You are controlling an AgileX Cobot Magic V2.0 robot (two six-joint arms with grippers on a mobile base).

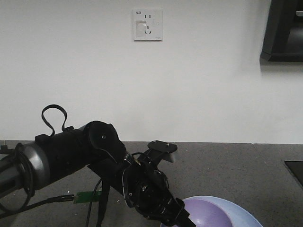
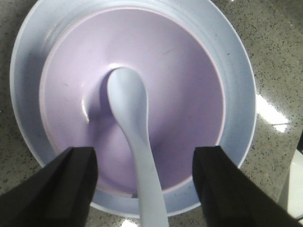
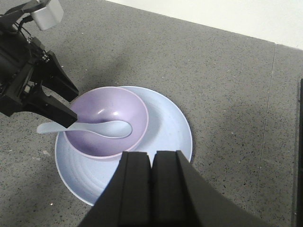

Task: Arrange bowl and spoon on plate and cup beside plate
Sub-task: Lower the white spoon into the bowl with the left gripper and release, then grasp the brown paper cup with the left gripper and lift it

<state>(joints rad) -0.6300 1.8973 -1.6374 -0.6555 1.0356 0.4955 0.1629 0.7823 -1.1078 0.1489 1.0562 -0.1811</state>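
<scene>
The lilac bowl (image 3: 106,118) sits on the pale-blue plate (image 3: 168,130), toward its left side. Inside the bowl lies the pale spoon (image 3: 102,127), scoop at the bottom and handle resting over the left rim. My left gripper (image 2: 147,189) is open, its fingers (image 2: 71,187) standing either side of the spoon (image 2: 130,113) handle without touching it. The right wrist view shows that left gripper (image 3: 73,104) at the bowl's left edge. My right gripper (image 3: 152,158) is shut and empty, above the plate's near rim. The cup is out of view.
The grey speckled counter (image 3: 227,75) runs back to a white wall with a socket (image 1: 147,24). A dark screen (image 1: 284,30) hangs at the upper right, and a dark edge (image 3: 300,156) borders the counter's right side. A green board (image 1: 87,196) and cables lie under the left arm.
</scene>
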